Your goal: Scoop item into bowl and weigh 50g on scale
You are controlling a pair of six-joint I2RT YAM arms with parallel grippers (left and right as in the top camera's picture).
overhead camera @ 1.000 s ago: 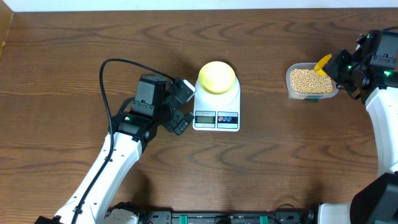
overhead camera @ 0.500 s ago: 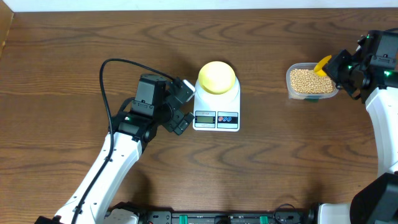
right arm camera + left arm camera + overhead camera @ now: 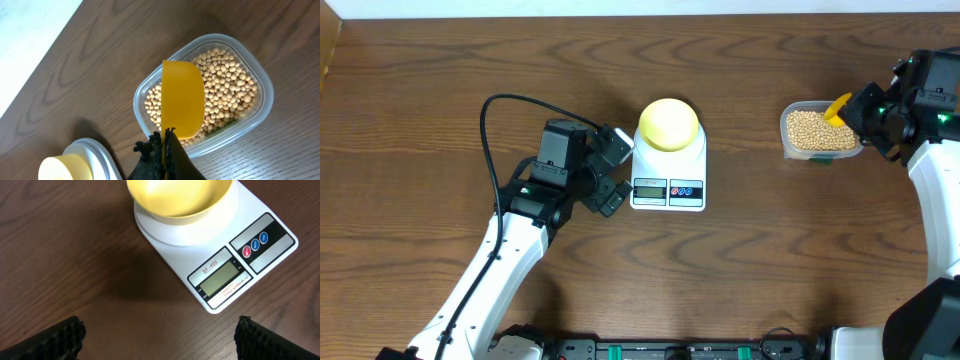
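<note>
My right gripper [image 3: 164, 142] is clamped on the yellow scoop [image 3: 183, 97] over the beans [image 3: 227, 82]; my left gripper [image 3: 618, 170] hangs apart. Digging too steeply could shove the container [image 3: 265, 107] and spill beans.

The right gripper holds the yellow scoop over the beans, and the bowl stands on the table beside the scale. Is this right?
Not quite: the bowl stands on the scale, not beside it, as the overhead view shows. The right gripper does hold the yellow scoop over the beans.
</note>
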